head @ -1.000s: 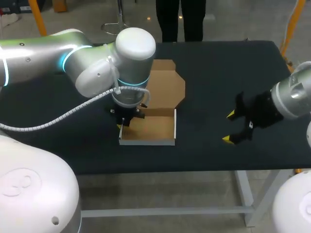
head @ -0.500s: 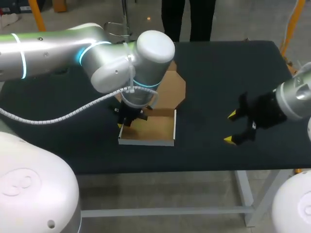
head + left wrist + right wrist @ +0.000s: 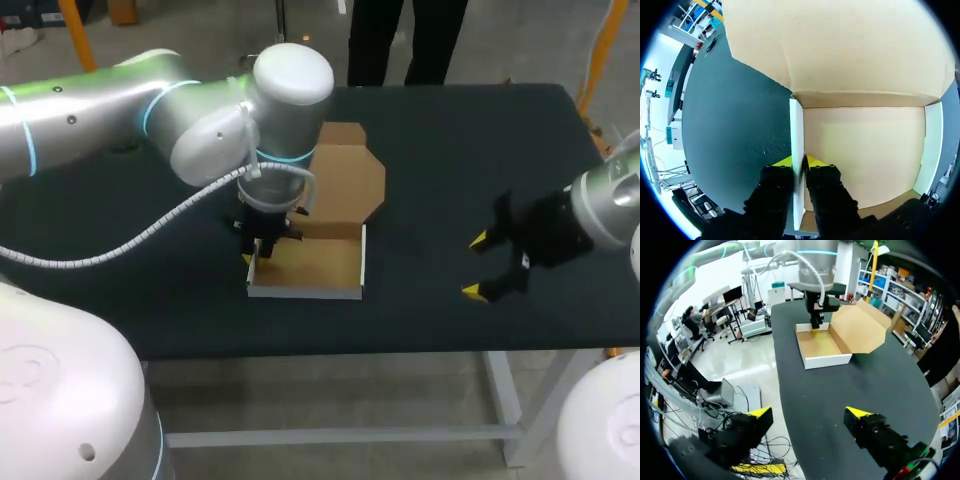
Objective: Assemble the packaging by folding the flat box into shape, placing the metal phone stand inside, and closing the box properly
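Note:
The cardboard box (image 3: 310, 265) lies open on the black table (image 3: 450, 150), its walls folded up white and its brown lid flap (image 3: 345, 185) spread flat behind it. My left gripper (image 3: 262, 248) stands over the box's left wall. In the left wrist view one yellow tip sits on each side of that white wall (image 3: 796, 125), both pressed against it, so the left gripper (image 3: 798, 162) is shut on the wall. My right gripper (image 3: 478, 266) hangs open to the right of the box with nothing in it. From the right wrist the right gripper (image 3: 807, 415) faces the box (image 3: 822, 345).
Bare black tabletop lies between the box and the right gripper, and along the front edge (image 3: 400, 345). The left arm's white cable (image 3: 130, 240) loops over the table's left part.
My left arm's elbow and wrist have shifted a little while its gripper stayed at the left wall. The box has slid slightly right. The right gripper has hardly moved.

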You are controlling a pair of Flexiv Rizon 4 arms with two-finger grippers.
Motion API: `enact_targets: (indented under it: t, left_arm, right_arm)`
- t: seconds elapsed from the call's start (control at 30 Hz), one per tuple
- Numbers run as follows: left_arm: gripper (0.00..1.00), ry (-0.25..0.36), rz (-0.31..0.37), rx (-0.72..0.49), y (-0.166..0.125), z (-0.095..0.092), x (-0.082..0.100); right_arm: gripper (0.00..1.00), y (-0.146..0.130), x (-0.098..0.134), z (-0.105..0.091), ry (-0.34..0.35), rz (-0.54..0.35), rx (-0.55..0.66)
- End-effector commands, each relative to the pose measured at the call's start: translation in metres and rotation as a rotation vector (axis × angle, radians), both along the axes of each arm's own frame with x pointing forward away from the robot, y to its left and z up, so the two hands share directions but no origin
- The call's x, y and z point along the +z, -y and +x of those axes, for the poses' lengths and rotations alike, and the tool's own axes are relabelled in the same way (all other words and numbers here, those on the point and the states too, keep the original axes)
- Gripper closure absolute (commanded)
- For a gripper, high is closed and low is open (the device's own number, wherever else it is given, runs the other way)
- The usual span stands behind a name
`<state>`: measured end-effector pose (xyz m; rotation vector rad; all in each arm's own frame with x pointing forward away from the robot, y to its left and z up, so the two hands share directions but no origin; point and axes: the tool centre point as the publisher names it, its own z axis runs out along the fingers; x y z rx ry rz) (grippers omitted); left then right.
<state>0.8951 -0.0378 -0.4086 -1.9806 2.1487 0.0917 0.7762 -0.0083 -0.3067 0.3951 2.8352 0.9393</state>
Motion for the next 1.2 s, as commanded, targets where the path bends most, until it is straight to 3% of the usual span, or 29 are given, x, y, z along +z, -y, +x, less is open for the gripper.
enact_targets:
  t: [0.03, 0.1, 0.17, 0.37, 0.43, 0.63, 0.77, 1.2]
  left_arm:
    - [0.58, 0.005, -0.116, -0.007, -0.006, -0.006, 0.002]
    - [0.53, 0.005, -0.138, -0.013, -0.004, -0.008, 0.004]
    - [0.33, 0.017, -0.162, -0.015, -0.002, -0.01, 0.006]
    - [0.12, 0.042, -0.254, -0.036, 0.0, -0.015, 0.016]
    - [0.01, 0.048, -0.283, -0.047, 0.001, -0.017, 0.019]
    - [0.01, 0.054, -0.355, -0.061, 0.0, -0.02, 0.028]
    - [0.0, 0.058, -0.436, -0.08, -0.004, -0.023, 0.039]
    - [0.0, 0.119, -0.663, -0.259, -0.032, -0.05, 0.093]
  right_arm:
    - [0.0, -0.004, 0.001, -0.009, 0.033, -0.01, -0.022]
    - [0.0, -0.004, 0.0, -0.009, 0.032, -0.009, -0.022]
    - [0.0, -0.004, 0.0, -0.009, 0.031, -0.009, -0.022]
    - [0.0, -0.005, 0.0, -0.009, 0.029, -0.011, -0.021]
    - [0.0, -0.005, 0.0, -0.009, 0.029, -0.012, -0.02]
    - [0.0, -0.006, 0.0, -0.009, 0.029, -0.013, -0.019]
    - [0.0, -0.006, 0.0, -0.008, 0.027, -0.013, -0.02]
    - [0.0, -0.002, 0.004, -0.007, 0.014, 0.007, -0.053]
